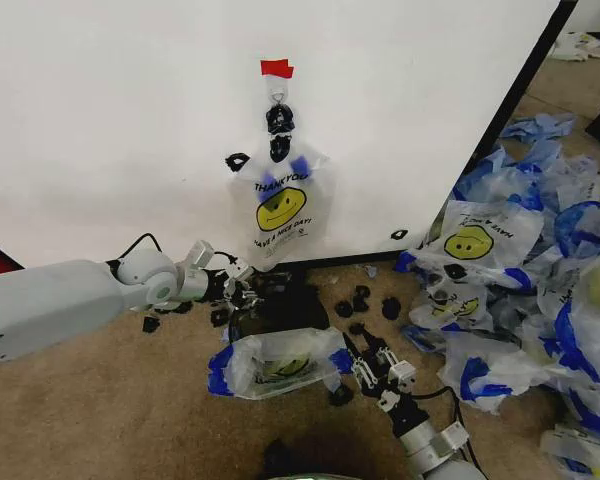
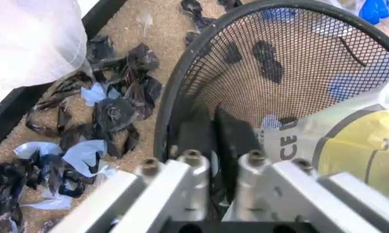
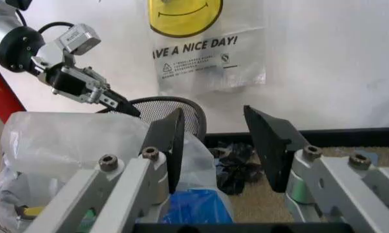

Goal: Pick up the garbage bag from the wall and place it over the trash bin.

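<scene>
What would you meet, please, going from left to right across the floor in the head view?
Left gripper → bagged trash bin → right gripper → pile of bags.

Looks like a lab or test bay, not a home: freestanding white wall panel (image 1: 100, 120) with black edge, red tape strip (image 1: 277, 68) above a small hook (image 1: 278, 92), bare brown carpet (image 1: 100, 420), heap of identical smiley carrier bags (image 1: 540, 280) dumped alongside, black plastic scraps (image 1: 365, 302) scattered about.
</scene>
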### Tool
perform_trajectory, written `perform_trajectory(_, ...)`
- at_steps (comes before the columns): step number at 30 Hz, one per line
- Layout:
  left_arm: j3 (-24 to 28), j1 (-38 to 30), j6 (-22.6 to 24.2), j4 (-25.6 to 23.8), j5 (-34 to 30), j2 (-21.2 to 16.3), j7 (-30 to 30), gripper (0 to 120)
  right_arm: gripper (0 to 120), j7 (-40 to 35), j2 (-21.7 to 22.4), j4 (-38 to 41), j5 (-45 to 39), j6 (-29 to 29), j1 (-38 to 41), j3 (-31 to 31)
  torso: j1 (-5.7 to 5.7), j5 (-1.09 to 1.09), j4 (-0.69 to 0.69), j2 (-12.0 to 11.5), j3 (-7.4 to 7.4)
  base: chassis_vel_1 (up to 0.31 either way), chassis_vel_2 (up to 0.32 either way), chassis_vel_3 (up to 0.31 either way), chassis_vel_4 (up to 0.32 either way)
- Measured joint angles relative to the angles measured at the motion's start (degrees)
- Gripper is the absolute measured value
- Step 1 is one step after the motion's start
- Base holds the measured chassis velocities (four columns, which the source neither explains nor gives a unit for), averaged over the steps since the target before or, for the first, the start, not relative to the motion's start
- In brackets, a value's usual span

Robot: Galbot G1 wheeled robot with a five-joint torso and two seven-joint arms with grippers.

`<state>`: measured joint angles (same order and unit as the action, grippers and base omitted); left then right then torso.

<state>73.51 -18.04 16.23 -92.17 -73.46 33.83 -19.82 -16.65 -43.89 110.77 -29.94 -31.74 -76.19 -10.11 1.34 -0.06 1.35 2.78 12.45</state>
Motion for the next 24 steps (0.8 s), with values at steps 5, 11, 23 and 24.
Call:
perform_trajectory(5, 0.0, 0.2, -0.7, -0.1, 0.0, -0.2, 0.3, 0, 34, 0.0, -0.1, -0.1, 0.1, 0.0, 0.2, -0.1, 0.0, 0.0, 0.0, 0.0, 0.0, 0.0, 0.0, 0.0, 0.0)
perform_trajectory(11, -0.2, 0.3, -0.9, -1.7, -0.6, -1.3, 2.0, 0, 32, -0.1, -0.1, -0.1, 0.3, 0.0, 0.2, -0.2, 0.0, 0.0, 0.01, 0.0, 0.0, 0.0, 0.0, 0.0, 0.0)
perform_trajectory(23, -3.1, 2.5, -1.3, -7.2, -3.5, -6.1, 9.7, 0, 26, -0.3, 0.6, 1.0, 0.3, 0.0, 0.4, 0.0, 0.0, 0.0, -0.01, 0.0, 0.0, 0.0, 0.0, 0.0, 0.0)
perform_trajectory(24, -3.2, 2.6, -1.4, -7.3, -3.5, -6.2, 9.9, 0, 26, -0.3, 0.6, 1.0, 0.3, 0.0, 0.4, 0.0, 0.0, 0.0, -0.01, 0.0, 0.0, 0.0, 0.0, 0.0, 0.0)
